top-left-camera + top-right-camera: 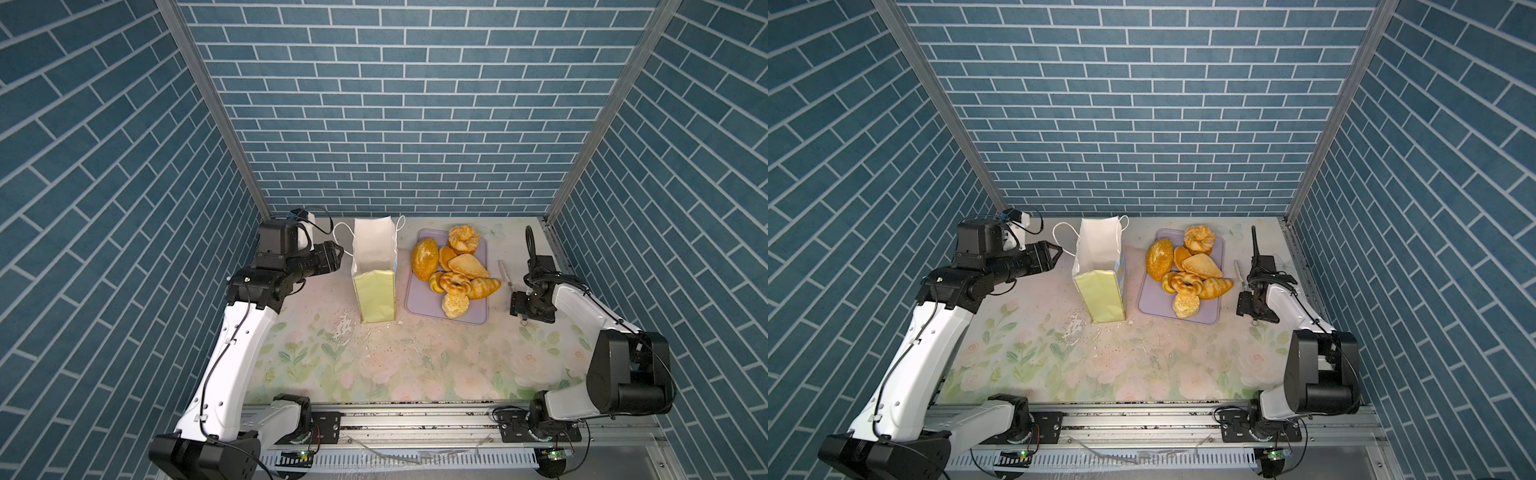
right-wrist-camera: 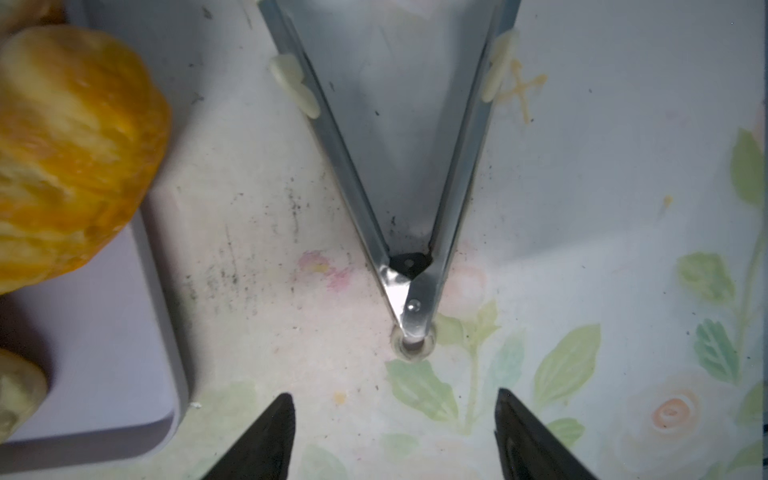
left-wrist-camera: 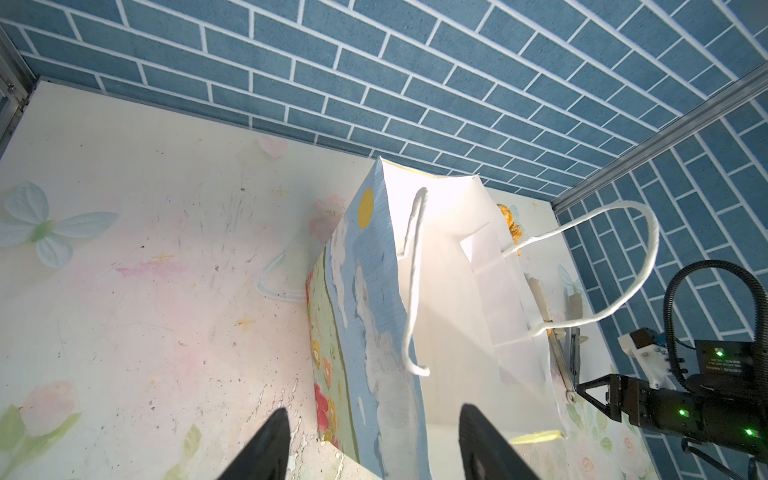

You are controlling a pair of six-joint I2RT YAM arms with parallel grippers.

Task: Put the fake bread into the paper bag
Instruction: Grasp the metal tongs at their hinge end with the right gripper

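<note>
Surface (image 1: 415, 365): floral, scuffed.
Paper bag (image 1: 374, 291): upright, mouth open, left of the tray.
Tray (image 1: 419, 305): lavender, flat on surface.
Fake bread (image 1: 451, 270): all I see is piled on the tray.
Tongs (image 2: 399, 166): on surface, right of tray.
Left tool (image 3: 372, 419): wide, empty, beside bag rim.
Right tool (image 2: 394, 401): wide, empty, over tongs' hinge.

Left gripper (image 1: 337, 254) raised and tilted, jaws parted, empty. Right gripper (image 2: 394, 411) tipped downward, jaws spread, gripping nothing.
</note>
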